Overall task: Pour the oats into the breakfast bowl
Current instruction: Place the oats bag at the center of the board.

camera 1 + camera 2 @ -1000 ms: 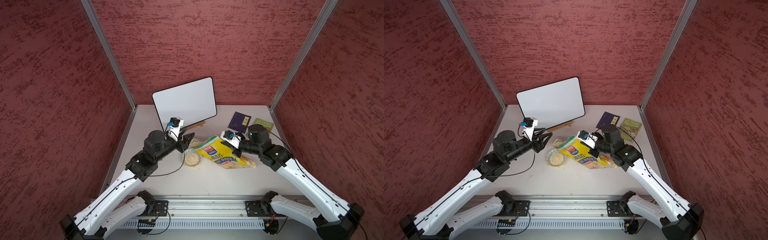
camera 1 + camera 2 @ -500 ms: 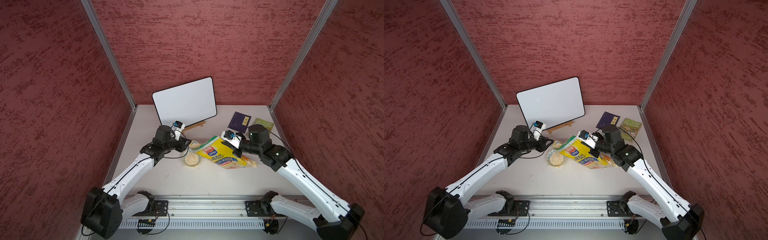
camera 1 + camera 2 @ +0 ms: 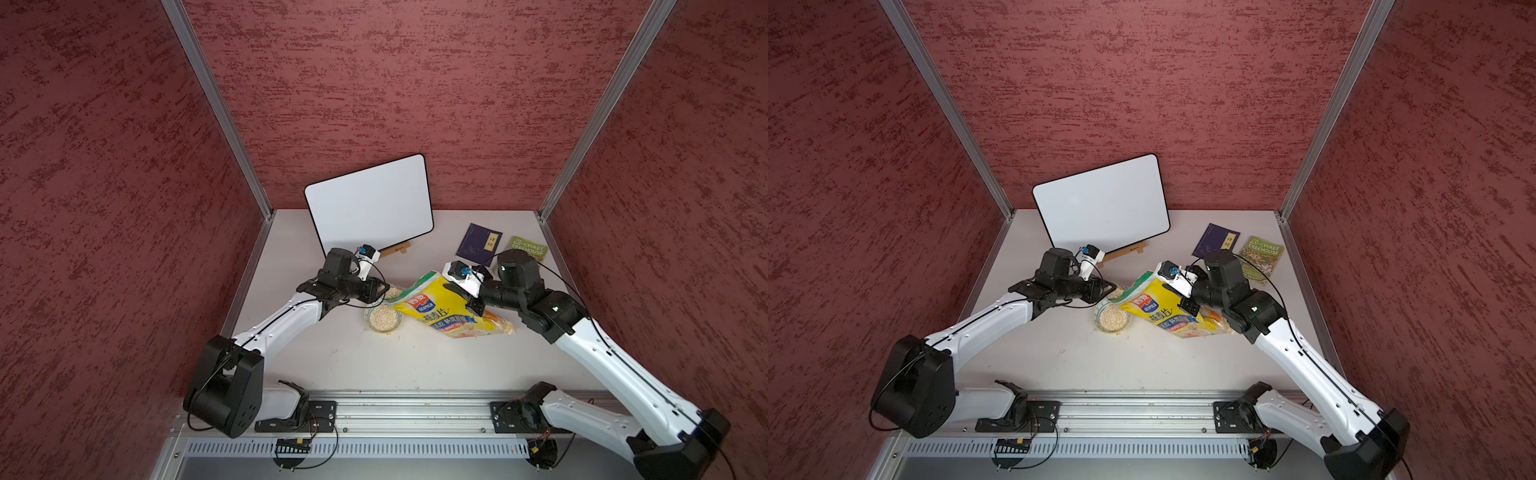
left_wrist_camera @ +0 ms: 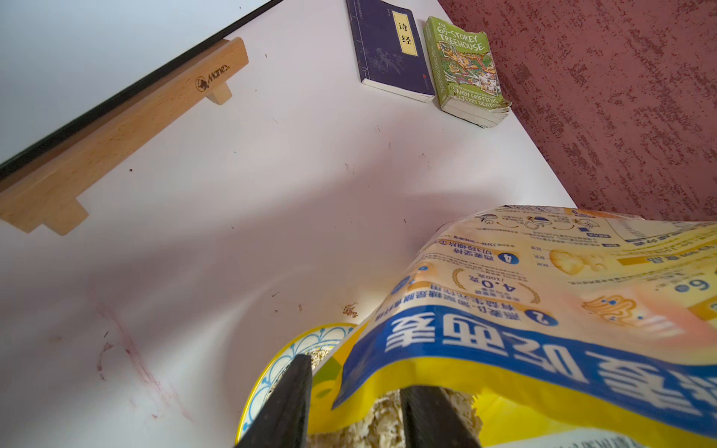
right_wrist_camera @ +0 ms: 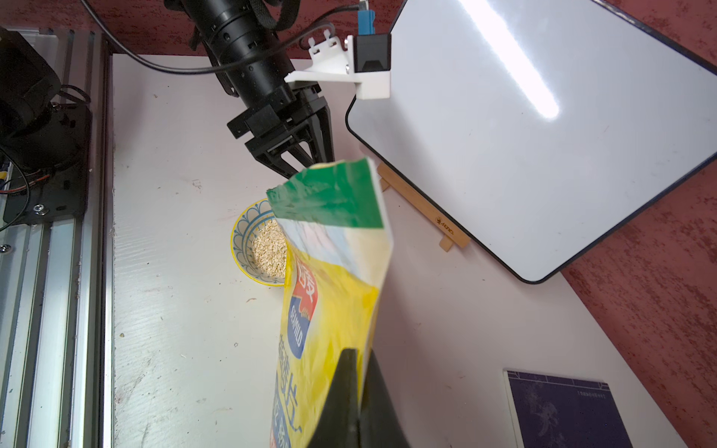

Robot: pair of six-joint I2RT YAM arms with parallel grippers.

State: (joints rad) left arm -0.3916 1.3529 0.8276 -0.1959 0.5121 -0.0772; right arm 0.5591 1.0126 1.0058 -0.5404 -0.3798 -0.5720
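Near the worktop's middle the breakfast bowl [image 5: 241,240] holds a heap of oats [image 5: 269,248], while the tilted yellow bag [image 3: 440,309], more flakes showing in its open mouth above the bowl's rim, is clamped by the right gripper [image 5: 361,355], and the left gripper [image 4: 357,378] has its jaws apart astride the mouth's edge.

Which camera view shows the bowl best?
A top view: the bowl shows almost whole, with oats inside. The right wrist view shows it nearer, but the bag hides about half. The left wrist view shows only a piece of rim.
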